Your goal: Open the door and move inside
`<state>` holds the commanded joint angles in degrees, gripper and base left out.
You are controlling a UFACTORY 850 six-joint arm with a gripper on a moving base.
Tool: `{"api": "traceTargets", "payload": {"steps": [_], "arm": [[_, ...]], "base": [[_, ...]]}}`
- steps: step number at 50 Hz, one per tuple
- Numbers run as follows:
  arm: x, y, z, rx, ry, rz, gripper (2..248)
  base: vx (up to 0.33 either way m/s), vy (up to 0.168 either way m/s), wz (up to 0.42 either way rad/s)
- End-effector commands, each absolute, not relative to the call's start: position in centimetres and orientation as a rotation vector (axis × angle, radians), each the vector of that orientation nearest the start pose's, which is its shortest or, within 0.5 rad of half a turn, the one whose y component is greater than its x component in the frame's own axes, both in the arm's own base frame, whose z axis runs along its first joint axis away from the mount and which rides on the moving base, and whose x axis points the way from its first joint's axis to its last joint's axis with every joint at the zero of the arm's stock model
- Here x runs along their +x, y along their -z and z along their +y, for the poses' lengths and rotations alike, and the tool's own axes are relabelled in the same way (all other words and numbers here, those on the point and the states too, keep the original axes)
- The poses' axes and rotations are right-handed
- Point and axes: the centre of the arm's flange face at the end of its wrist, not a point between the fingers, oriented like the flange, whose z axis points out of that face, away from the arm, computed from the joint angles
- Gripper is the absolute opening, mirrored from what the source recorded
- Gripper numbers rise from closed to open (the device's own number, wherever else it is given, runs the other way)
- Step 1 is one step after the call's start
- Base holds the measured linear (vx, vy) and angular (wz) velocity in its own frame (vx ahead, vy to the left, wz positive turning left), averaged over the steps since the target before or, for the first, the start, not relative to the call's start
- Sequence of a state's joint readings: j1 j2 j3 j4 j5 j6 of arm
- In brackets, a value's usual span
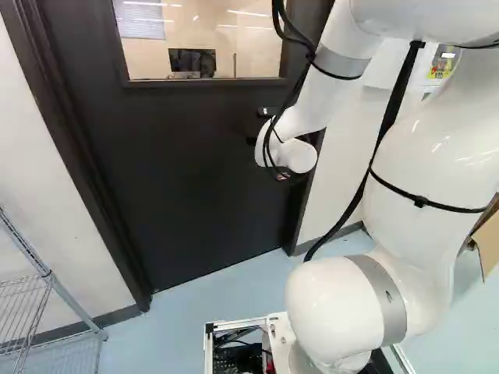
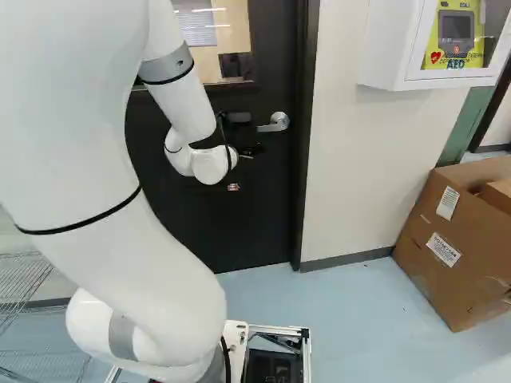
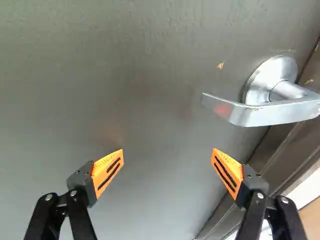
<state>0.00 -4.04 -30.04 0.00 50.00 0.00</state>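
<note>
Dark and closed, the door (image 3: pixel 125 75) stands behind its lever handle (image 3: pixel 265 111); beside the lever handle, the gripper (image 3: pixel 167 155) hangs spread wide and empty, presumably leaving room to grasp it.

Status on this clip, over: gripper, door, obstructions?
Gripper open, holding nothing. Door shut; lever handle ungripped, ahead and off to one side. Cardboard box beyond the door's handle side, not in front of it.

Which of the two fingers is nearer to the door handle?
The finger toward the door frame, near the handle; the other finger stands farther away.
</note>
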Motion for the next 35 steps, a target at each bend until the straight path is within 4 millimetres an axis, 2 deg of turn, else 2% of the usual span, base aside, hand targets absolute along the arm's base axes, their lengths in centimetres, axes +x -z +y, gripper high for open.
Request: {"api": "traceTargets", "payload": {"steps": [35], "arm": [[38.0,-41.7,-1.8,-2.491,1.963,0.06,247]], "base": [[0.0,0.0,0.0]]}}
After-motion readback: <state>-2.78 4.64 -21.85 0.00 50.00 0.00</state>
